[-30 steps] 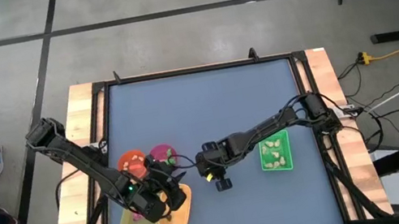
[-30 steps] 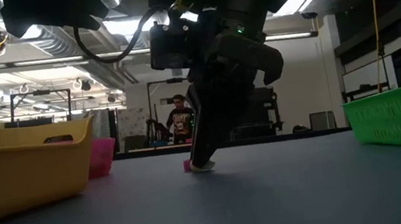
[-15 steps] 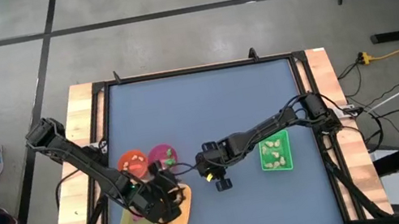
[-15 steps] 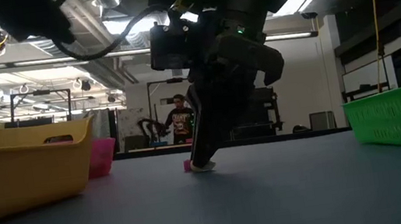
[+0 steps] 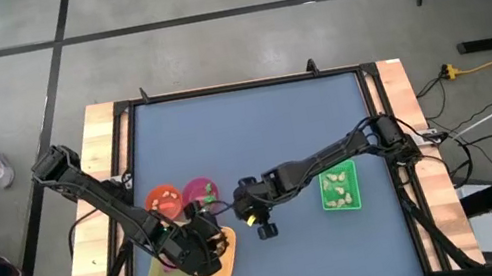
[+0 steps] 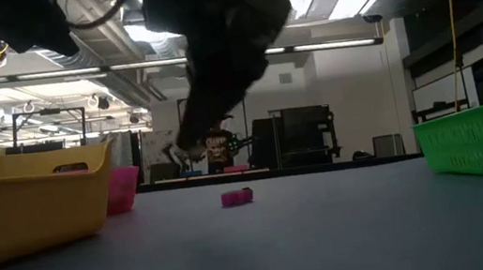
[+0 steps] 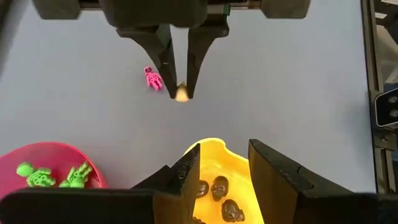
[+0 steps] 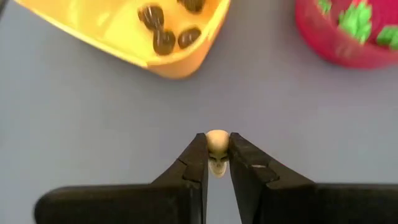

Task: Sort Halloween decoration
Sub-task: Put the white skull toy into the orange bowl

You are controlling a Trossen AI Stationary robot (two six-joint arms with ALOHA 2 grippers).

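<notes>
Right gripper [image 8: 217,163] grasps a cream skull trinket [image 8: 217,149] above the table [image 5: 254,126]. Left gripper [image 7: 224,177] is released over the yellow tray [image 7: 211,158]. Recommend carrying level, releasing low into green tray [image 5: 339,188].

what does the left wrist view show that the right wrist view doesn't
Only the left wrist view shows the tiny magenta plastic skeleton trinket lying on the grey table, and the left hand open over the yellow tray. Only the right wrist view shows the trinket's skull face close up. Both share the right hand pinching the small cream-white skull trinket, the yellow rectangular plastic tray holding dark brown skull trinkets, and the pink round bowl with green trinkets.
</notes>
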